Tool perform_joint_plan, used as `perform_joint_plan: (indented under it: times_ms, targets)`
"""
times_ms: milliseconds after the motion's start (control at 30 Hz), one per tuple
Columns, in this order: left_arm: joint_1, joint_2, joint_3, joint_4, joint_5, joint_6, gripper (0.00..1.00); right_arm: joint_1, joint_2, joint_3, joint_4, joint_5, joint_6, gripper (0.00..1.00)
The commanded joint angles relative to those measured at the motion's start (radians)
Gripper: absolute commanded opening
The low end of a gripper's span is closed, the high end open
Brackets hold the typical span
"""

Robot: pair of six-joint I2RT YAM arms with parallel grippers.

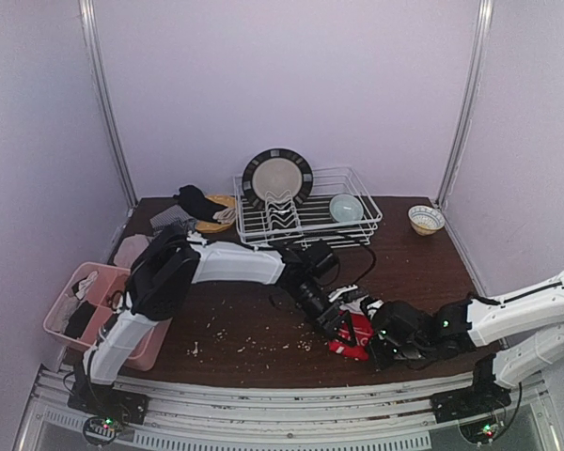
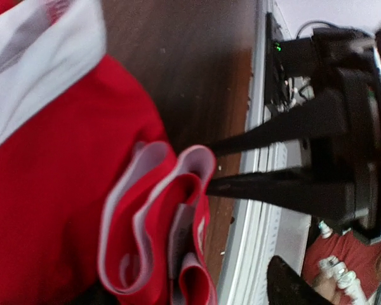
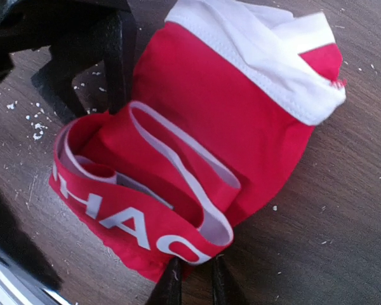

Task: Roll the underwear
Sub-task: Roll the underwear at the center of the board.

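The red underwear (image 1: 354, 335) with a white waistband lies partly rolled on the dark table, near its front edge. In the right wrist view the underwear (image 3: 203, 121) shows a looped, lettered band at its near end. My right gripper (image 3: 195, 279) has its two fingers apart, at the edge of that loop. The left wrist view shows these fingers (image 2: 260, 187) beside the white-edged fold of the underwear (image 2: 57, 171). My left gripper (image 2: 190, 291) is open above the roll, its fingers (image 3: 119, 60) standing just beside the cloth without holding it.
A pink compartment tray (image 1: 60, 299) holding cloth pieces sits at the left edge. A white dish rack (image 1: 357, 228) with a plate (image 1: 277, 177) and a bowl (image 1: 346, 207) stands at the back. A small bowl (image 1: 426, 219) is back right. Crumbs (image 1: 254, 344) are scattered on the table.
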Motion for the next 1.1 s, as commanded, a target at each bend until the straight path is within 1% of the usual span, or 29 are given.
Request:
perform_joint_plan:
  times_ms: [0,33,67,267,333,467,533,600,700,767,1000,1067]
  targets:
    - [0.007,-0.077,-0.072,0.026,-0.084,-0.002,0.89,-0.012,0.009,-0.029,0.021,-0.03,0.037,0.16]
    - [0.007,-0.094,-0.083,0.025,-0.097,-0.002,0.97,-0.014,0.008,-0.03,0.019,-0.03,0.038,0.16]
    - [0.007,-0.107,-0.093,0.025,-0.111,-0.001,0.97,-0.015,0.008,-0.028,0.018,-0.031,0.037,0.16]
    - [0.007,-0.175,-0.176,0.051,-0.19,-0.016,0.98,-0.018,0.002,-0.002,0.012,-0.051,0.031,0.17]
    - [0.007,-0.181,-0.187,0.053,-0.213,-0.021,0.98,-0.013,-0.028,0.006,0.017,-0.081,0.018,0.2]
    - [0.007,-0.184,-0.191,0.058,-0.265,-0.037,0.98,0.011,-0.13,0.021,-0.008,-0.081,0.007,0.29]
    - [0.009,-0.191,-0.191,0.063,-0.29,-0.048,0.98,0.033,-0.178,0.025,-0.021,-0.077,-0.004,0.3]
    - [0.011,-0.212,-0.197,0.076,-0.314,-0.056,0.98,0.047,-0.206,0.026,-0.021,-0.089,-0.016,0.28]
    - [0.014,-0.255,-0.219,0.099,-0.352,-0.061,0.98,0.051,-0.195,0.028,0.012,-0.102,-0.039,0.18]
    - [0.017,-0.281,-0.229,0.101,-0.382,-0.062,0.98,0.051,-0.151,0.05,0.021,-0.099,-0.052,0.14]
    - [0.023,-0.372,-0.304,0.133,-0.474,-0.086,0.98,0.04,-0.021,0.115,0.114,-0.078,-0.063,0.13]
    - [0.037,-0.41,-0.365,0.16,-0.51,-0.123,0.98,0.029,0.01,0.142,0.129,-0.086,-0.068,0.13]
